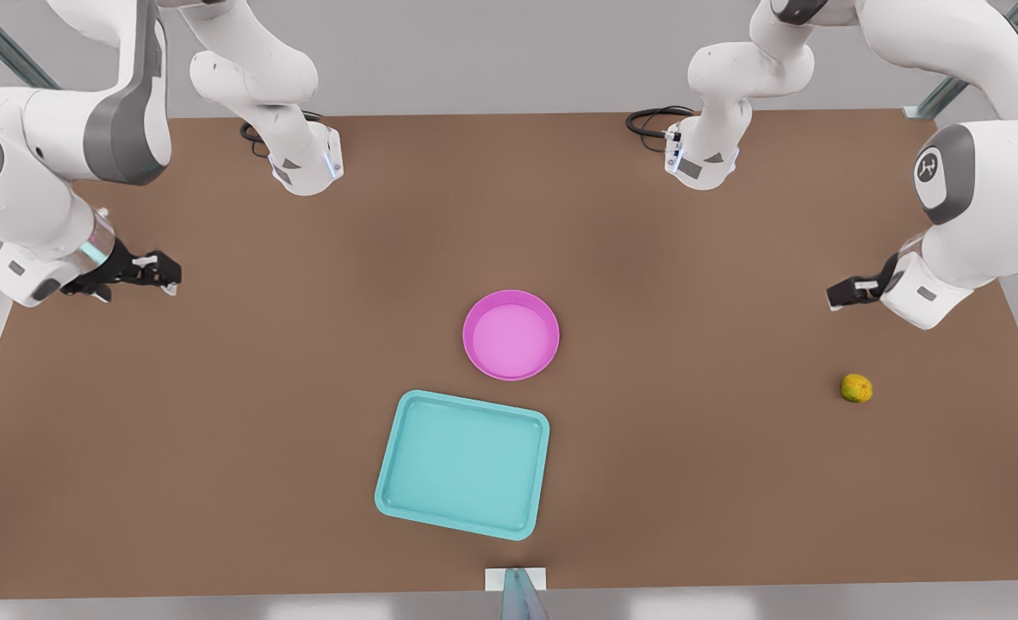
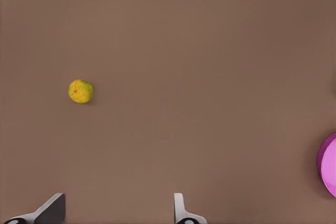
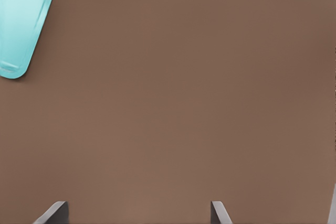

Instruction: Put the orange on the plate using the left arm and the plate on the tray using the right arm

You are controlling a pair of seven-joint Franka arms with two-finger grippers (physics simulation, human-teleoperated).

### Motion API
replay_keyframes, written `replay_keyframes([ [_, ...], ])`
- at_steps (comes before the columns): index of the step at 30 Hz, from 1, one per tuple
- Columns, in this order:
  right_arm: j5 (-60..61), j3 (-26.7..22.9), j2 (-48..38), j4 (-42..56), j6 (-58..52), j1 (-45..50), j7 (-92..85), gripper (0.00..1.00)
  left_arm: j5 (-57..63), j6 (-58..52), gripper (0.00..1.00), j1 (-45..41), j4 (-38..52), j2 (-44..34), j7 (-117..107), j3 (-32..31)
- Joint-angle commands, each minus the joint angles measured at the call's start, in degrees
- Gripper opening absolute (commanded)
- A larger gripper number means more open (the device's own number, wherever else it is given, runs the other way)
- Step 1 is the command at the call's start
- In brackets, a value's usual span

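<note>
The pink plate point(image 1: 511, 335) has nothing in it, and neither does the blue tray point(image 1: 463, 463) just beside it. The orange point(image 1: 856, 388) sits alone on the brown tabletop point(image 1: 733, 482), far off. The left pincer point(image 1: 843, 294) hangs near the orange, fingers spread. The right pincer point(image 1: 154, 272) waits far away, spread too.

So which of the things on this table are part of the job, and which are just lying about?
Part of the job:
orange
plate
tray
left gripper, open
right gripper, open

Just lying about:
nothing loose besides these; cables sit by the arm bases
</note>
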Motion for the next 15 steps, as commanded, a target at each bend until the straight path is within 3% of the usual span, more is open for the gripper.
replay_keyframes([
  [1,-0.08,0.00,0.02,0.02,4.98,-0.91,-3.85,1.00,0.07,1.79,1.00,0.19,0.01,-0.04,-3.11,0.00],
  [4,0.01,0.00,0.63,0.11,4.98,-0.82,-3.85,1.00,-0.37,4.85,1.00,3.09,0.45,8.29,-4.34,0.52],
  [6,-0.25,-0.09,3.35,1.34,4.45,-0.38,-4.20,1.00,-0.80,16.64,1.00,6.78,-0.07,17.36,-2.85,1.67],
  [8,-0.34,-0.09,5.12,2.22,4.45,-0.65,-4.29,1.00,-0.72,26.40,1.00,9.59,-0.77,23.78,12.96,1.76],
  [10,0.45,-0.35,5.12,2.40,4.36,-1.35,-3.76,1.00,-0.19,34.14,1.00,9.86,-4.03,25.54,18.78,1.93],
  [15,3.96,-0.79,6.61,2.57,3.48,-2.67,-3.76,1.00,0.07,37.57,1.00,12.93,-4.03,29.05,21.15,3.16],
])
